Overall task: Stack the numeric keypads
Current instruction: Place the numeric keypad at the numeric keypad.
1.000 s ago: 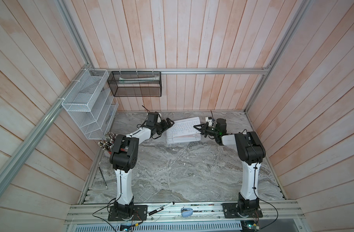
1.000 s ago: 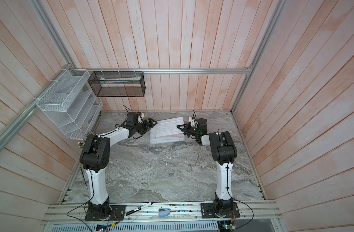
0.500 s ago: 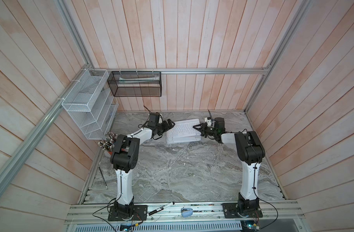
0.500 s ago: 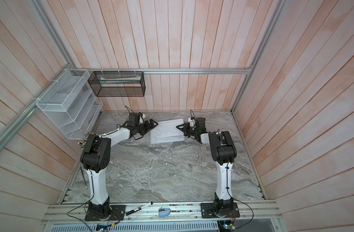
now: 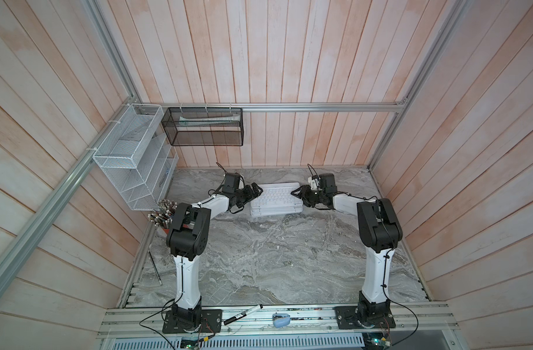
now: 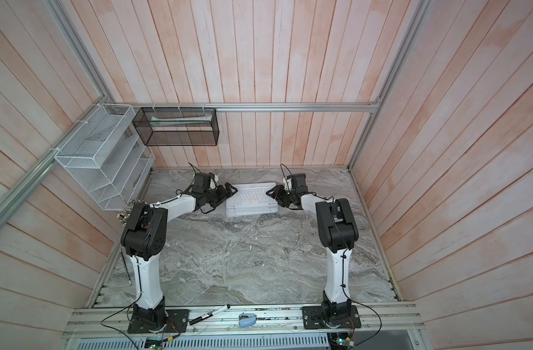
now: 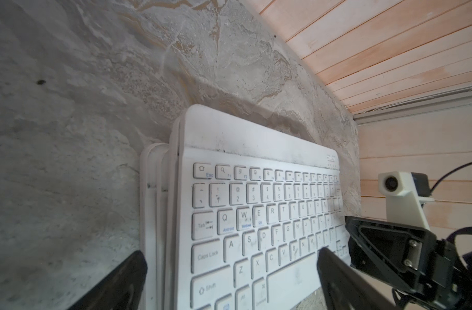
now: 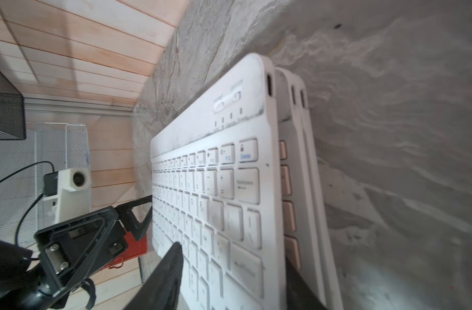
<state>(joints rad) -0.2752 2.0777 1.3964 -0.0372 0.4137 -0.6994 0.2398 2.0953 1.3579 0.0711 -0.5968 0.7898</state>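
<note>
Marble tabletop (image 5: 274,257): keypad stack (image 5: 275,200) at back; left claw (image 5: 257,191) wide open, right claw (image 5: 297,197) parted, flanking ends.

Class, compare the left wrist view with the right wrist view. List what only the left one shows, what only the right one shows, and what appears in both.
Only the left wrist view: the top keyboard's readable Esc key, and the camera on the right wrist. Only the right wrist view: its readable Delete key, pink keys on the keyboard beneath, the black mesh basket, the white wire rack. Both: the white top keyboard, the marble table, the wooden wall.
</note>
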